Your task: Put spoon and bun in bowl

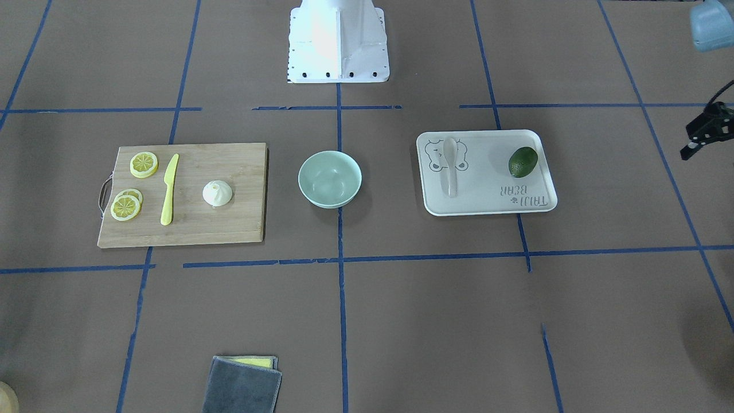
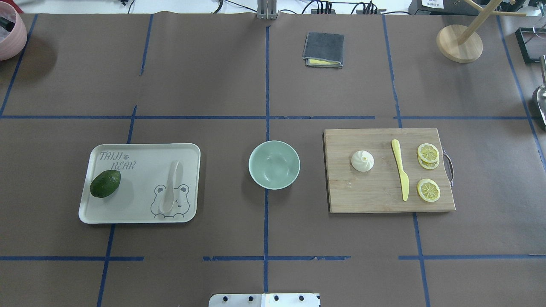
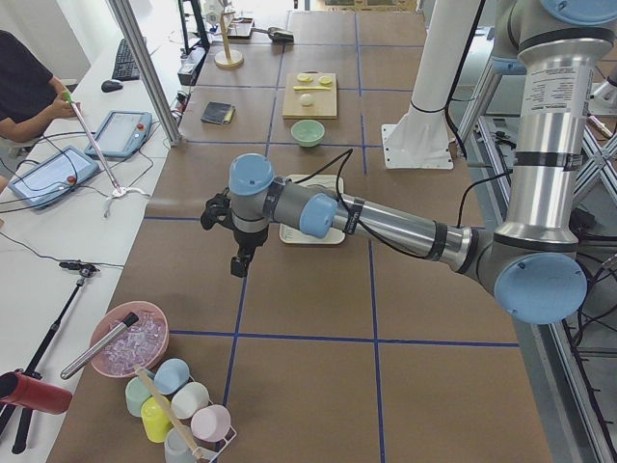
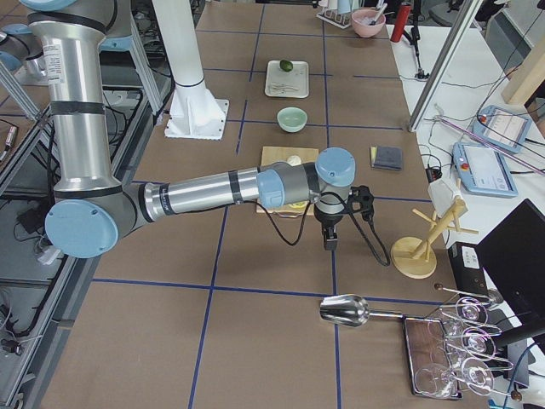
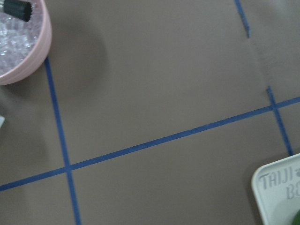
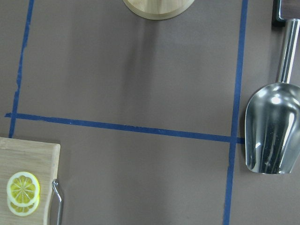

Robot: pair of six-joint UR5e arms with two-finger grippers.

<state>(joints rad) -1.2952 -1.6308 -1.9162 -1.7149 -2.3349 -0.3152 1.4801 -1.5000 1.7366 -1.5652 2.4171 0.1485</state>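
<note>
Spoon (image 2: 169, 187) lies fore-aft on tray (image 2: 140, 157) nearer my left gripper (image 3: 237, 264), bun (image 2: 362, 161) nearer my right gripper (image 4: 329, 239), bowl (image 2: 292, 171) between, can't tell if either gripper is open

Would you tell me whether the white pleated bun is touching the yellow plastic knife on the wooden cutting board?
Apart. The overhead view shows bare wooden board between the white bun and the yellow knife.

Even light casts soft shadows; the robot base (image 1: 337, 40) glares white; left wrist view is blurred.
</note>
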